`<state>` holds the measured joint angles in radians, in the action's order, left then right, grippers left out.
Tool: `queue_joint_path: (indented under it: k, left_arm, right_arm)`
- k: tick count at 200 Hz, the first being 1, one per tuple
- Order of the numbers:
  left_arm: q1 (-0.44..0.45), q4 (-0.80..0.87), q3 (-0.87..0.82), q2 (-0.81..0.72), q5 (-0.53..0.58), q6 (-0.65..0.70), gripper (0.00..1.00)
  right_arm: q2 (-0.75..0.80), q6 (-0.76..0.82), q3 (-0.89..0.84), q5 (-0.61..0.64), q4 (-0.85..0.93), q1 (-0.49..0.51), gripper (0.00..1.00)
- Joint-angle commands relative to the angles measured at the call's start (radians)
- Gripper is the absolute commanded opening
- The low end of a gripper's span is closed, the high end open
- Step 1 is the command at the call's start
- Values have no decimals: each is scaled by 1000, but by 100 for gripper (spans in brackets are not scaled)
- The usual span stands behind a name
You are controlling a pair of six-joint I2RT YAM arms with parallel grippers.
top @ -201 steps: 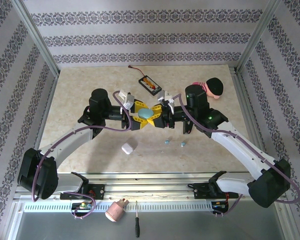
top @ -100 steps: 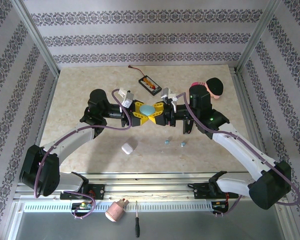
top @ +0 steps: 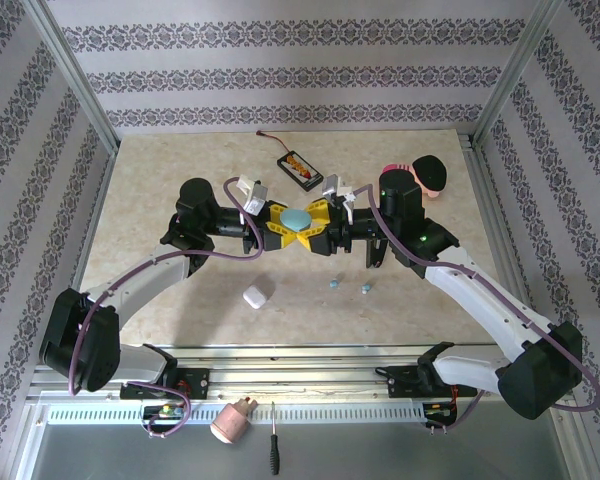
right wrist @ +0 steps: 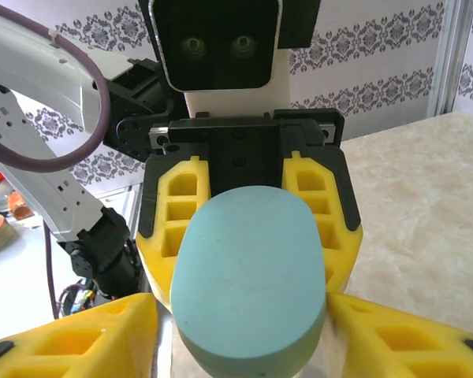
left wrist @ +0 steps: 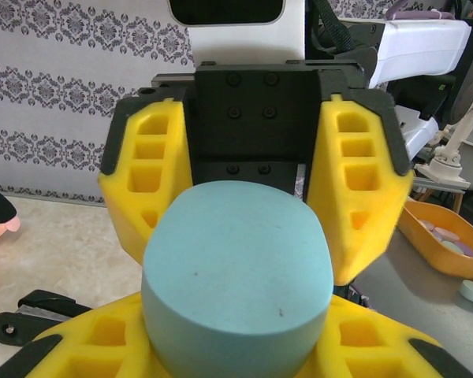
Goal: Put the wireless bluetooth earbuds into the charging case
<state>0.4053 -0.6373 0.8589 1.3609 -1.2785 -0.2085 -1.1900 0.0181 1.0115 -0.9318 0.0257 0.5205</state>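
My left gripper [top: 280, 224] clamps the blue case [top: 297, 217] in mid-air. My right gripper [top: 316, 224] flanks it wider, and I can't tell if it's touching. The earbuds [top: 332, 285] lie on the table [top: 180, 160] below, nearest my right arm.

The light-blue case [left wrist: 236, 276] is seen as smooth matt plastic, the yellow fingers [left wrist: 146, 177] beside it as ribbed matt plastic, the tabletop [top: 160, 190] beneath as smooth and marbled.

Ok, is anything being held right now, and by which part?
The left gripper clamps the light-blue case by its two opposite sides, in mid-air. The right gripper flanks the same case, its jaws seemingly just off it.
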Motion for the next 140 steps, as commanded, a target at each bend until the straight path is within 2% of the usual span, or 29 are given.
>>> queue_joint_path:
  k: [1, 34, 140]
  left_arm:
    - [-6, -35, -7, 6, 1, 32, 33]
    - [-10, -28, -17, 4, 3, 52, 33]
    - [-10, 7, -20, -13, -8, 87, 33]
  right_arm:
    - [23, -4, -2, -1, -20, -4, 64]
    - [26, -35, -2, 18, -39, -7, 71]
    - [-2, -118, 21, 144, -42, -30, 67]
